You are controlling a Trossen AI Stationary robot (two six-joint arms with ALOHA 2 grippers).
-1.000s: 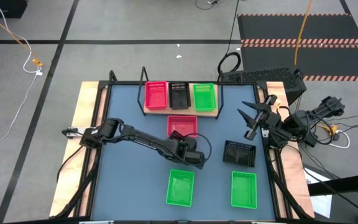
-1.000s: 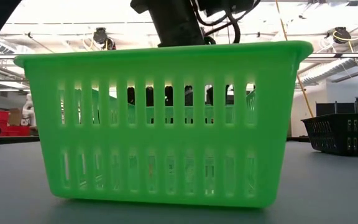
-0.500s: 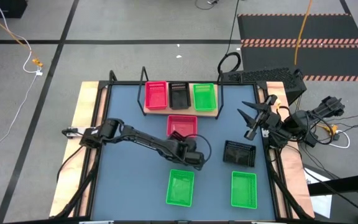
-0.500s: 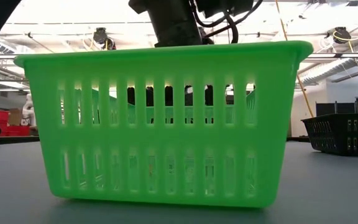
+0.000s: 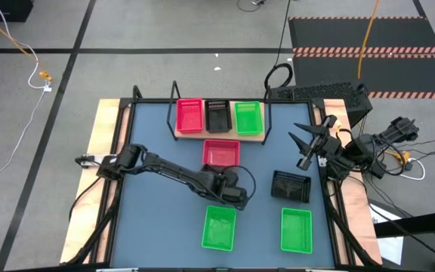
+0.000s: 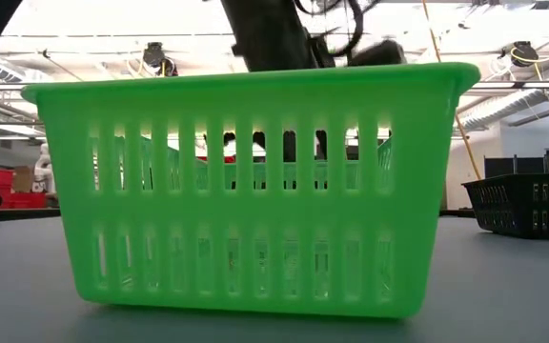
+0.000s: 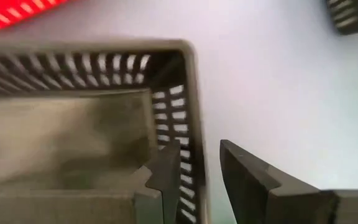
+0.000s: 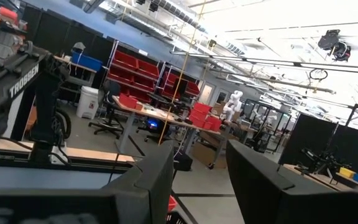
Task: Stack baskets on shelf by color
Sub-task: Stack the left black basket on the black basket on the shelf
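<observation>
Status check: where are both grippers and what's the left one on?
Left gripper jaws astride the rim of the black basket, centre. Right gripper parked at the right edge, jaws open, empty. Shelf holds red, black, green. Nothing blocking.

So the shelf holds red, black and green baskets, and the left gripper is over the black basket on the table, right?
Yes: the left gripper is over the black basket, its fingers straddling that basket's wall, as the left wrist view shows. The shelf does hold red, black and green baskets.
</observation>
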